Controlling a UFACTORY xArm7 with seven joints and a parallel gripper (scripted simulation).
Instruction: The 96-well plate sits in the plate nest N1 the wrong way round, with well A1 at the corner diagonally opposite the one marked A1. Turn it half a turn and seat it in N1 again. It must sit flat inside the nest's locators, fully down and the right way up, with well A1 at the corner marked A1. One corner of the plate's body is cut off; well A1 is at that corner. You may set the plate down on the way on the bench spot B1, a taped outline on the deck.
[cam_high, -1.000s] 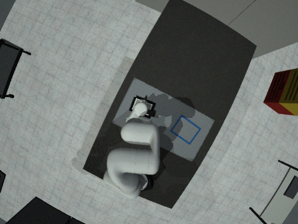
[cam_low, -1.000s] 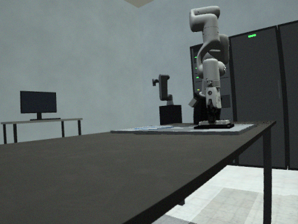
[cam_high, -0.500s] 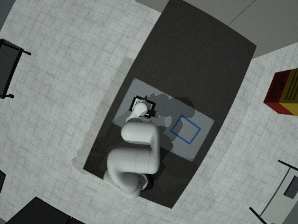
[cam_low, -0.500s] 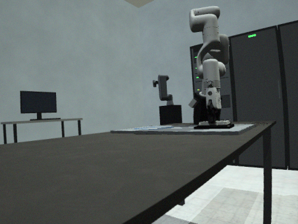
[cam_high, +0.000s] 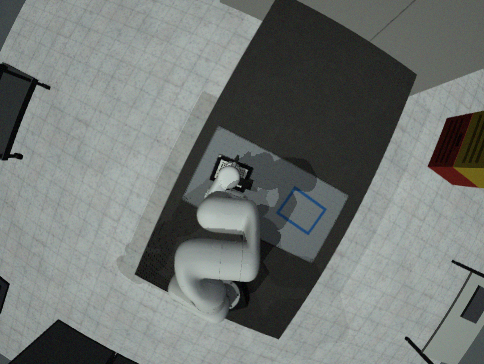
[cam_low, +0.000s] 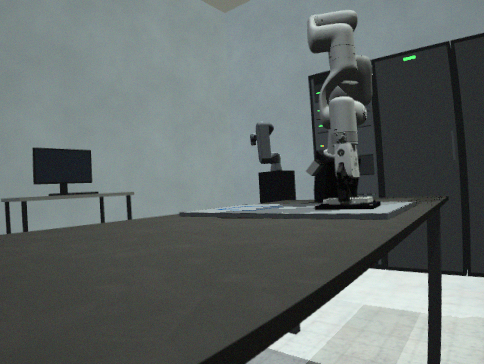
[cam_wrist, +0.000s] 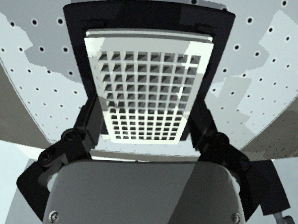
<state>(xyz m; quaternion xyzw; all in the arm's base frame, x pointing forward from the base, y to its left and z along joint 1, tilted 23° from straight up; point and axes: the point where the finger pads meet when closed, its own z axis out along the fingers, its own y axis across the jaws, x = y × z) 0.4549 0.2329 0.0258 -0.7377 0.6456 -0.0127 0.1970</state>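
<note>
Directly above nest N1 (cam_wrist: 149, 12), the gripper (cam_wrist: 148, 137) stands spread wide, a finger (cam_wrist: 85, 129) at each long side of the 96-well plate (cam_wrist: 148, 90); whether it grips cannot be told; the plate lies in the black nest on the perforated deck (cam_wrist: 266, 23).

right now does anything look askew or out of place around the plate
Nothing stands out. The 96-well plate lies level inside the black nest, square to its frame, not tipped or riding up. The fingers flank its two long sides. The blue taped outline on the deck holds nothing. The pictures do not settle which corner is cut.
</note>
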